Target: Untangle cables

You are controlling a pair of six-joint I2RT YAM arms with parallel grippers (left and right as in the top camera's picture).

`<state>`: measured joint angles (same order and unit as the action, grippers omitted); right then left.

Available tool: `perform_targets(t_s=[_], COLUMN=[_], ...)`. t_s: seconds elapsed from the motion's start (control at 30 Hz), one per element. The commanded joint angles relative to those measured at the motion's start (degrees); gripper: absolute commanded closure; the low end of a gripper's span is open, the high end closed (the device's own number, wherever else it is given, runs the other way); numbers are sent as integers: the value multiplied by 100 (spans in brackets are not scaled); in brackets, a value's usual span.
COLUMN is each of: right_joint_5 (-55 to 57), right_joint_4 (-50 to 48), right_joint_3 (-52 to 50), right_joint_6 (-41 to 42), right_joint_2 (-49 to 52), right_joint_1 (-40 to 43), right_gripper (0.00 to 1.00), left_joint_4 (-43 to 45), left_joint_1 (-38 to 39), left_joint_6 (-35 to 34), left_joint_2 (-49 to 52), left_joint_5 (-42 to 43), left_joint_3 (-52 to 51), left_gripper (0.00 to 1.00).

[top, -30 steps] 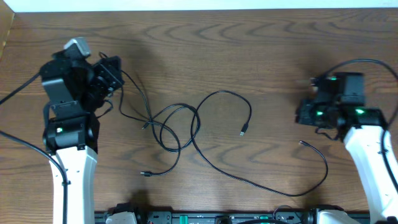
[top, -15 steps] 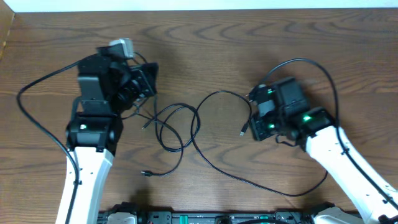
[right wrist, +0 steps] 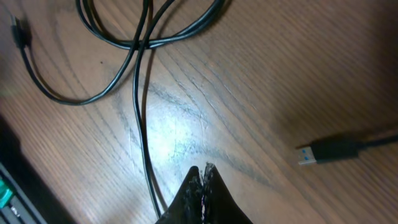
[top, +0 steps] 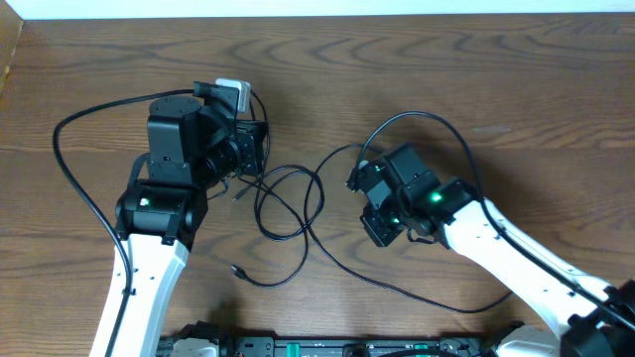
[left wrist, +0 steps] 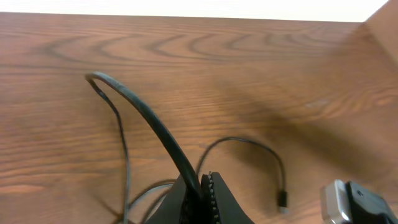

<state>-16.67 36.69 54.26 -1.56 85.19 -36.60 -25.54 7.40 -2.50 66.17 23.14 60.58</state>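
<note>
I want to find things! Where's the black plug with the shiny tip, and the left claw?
black plug with the shiny tip (right wrist: 326, 151): right wrist view, middle of its body.
left claw (left wrist: 206, 185): left wrist view, between fingertips gripping a black cable (left wrist: 158, 130).

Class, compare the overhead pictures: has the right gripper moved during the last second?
Yes. The right gripper has travelled left across the table, from near its right side towards the middle, ending beside the cables.

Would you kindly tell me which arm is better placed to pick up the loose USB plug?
Right. The right gripper sits shut and apparently empty just beside the USB plug, while the left gripper is shut on a cable.
</note>
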Motion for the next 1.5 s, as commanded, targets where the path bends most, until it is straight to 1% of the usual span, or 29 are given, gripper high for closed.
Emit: perform_targets(t_s=[0.0, 0.13, 0.17, 0.2, 0.23, 0.27, 0.33, 0.37, 0.47, 0.53, 0.87, 1.2, 1.47], right_joint_5=[20, -4, -59, -131, -175, -177, -175, -175, -173, -195, -328, -343, -457], right_joint_4=[-76, -245, -363, -455, -555, -673, -789, -850, -960, -1014, -1279, -1405, -1600], right_joint_3=[26, 26, 26, 26, 26, 26, 26, 26, 26, 26, 26, 26, 26], right_joint_6=[-116, -245, -251, -284, -280, -278, -278, -278, -280, -278, -278, -284, -254], right_joint_2=[216, 476, 577, 654, 737, 826, 920, 966, 1036, 1069, 1128, 1281, 1519], right_joint_1=[-87, -175, -212, -249, -289, -341, -413, -446, -542, -584, -800, -872, -1040], right_gripper=[99, 98, 96, 82, 76, 72, 57, 54, 50, 45, 41, 33, 32], left_joint_4=[-2, 9, 11, 9, 7, 4, 9, 20, 55, 48, 48, 48, 48], left_joint_1=[2, 2, 2, 2, 2, 2, 2, 2, 2, 2, 2, 2, 2], left_joint_6=[289, 267, 264, 264, 267, 267, 267, 267, 260, 223, 179, 181, 184], left_joint_2=[-46, -44, -46, -46, -46, -46, -46, -46, -46, -50, -50, -105, -229], left_joint_5=[-479, -476, -476, -476, -479, -479, -481, -481, -597, -800, -883, -881, -883], left_joint_3=[155, 155, 155, 155, 155, 155, 155, 155, 155, 155, 155, 155, 155], left_gripper=[92, 91, 91, 92, 92, 92, 92, 92, 92, 92, 92, 92, 92])
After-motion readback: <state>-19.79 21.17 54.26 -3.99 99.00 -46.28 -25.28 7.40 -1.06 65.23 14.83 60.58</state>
